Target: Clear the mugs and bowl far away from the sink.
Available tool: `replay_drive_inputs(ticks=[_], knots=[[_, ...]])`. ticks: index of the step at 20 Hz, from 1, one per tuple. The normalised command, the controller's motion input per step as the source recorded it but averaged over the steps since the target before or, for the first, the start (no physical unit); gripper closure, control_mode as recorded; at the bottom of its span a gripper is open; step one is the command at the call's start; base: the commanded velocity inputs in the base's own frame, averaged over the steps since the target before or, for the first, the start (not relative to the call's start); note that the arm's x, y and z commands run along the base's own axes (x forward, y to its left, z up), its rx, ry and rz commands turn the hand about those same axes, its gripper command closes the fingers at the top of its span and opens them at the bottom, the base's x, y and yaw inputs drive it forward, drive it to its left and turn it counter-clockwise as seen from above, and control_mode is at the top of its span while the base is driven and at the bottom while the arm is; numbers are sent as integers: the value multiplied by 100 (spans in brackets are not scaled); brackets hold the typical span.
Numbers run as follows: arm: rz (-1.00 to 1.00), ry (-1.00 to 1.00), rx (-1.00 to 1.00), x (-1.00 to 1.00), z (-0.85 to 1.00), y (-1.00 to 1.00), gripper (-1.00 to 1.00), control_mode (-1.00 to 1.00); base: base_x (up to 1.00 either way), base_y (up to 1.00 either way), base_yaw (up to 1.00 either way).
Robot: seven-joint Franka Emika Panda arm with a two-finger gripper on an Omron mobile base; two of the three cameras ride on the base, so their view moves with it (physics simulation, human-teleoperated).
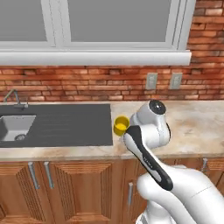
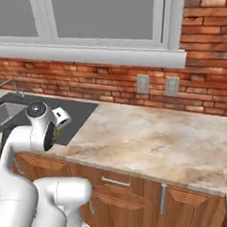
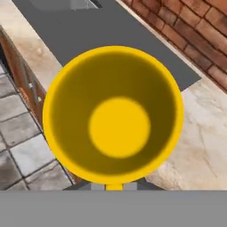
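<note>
A plain yellow mug (image 1: 121, 126) hangs at the right edge of the sink's dark ribbed surround (image 1: 65, 124), just in front of my wrist. In the hand view I look straight down into the yellow mug (image 3: 114, 117), with the counter edge and floor tiles showing beneath it. My gripper (image 3: 114, 186) is shut on the mug's handle, and its fingertips are mostly hidden by the mug. The light-grey sink (image 1: 15, 127) with its thin tap (image 1: 15, 98) lies at the far left. The bowl is out of view.
A beige marble counter (image 2: 159, 136) stretches to the right of the dark surround. A brick wall with two outlets (image 1: 151, 81) and a window sill (image 1: 96, 57) backs it. Wooden cabinet doors (image 1: 78, 183) run below the counter.
</note>
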Motion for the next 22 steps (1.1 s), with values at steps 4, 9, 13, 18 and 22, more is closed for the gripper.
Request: replay_drive_inputs(ticks=[4,9,13,18,22], knots=[[0,0,0,0,0,0,100,100,-4,-5,89],[0,0,0,0,0,0,100,100,0,0,92],[0,0,0,0,0,0,100,100,0,0,92],[0,0,0,0,0,0,100,100,0,0,93],[0,0,0,0,0,0,100,100,0,0,93]])
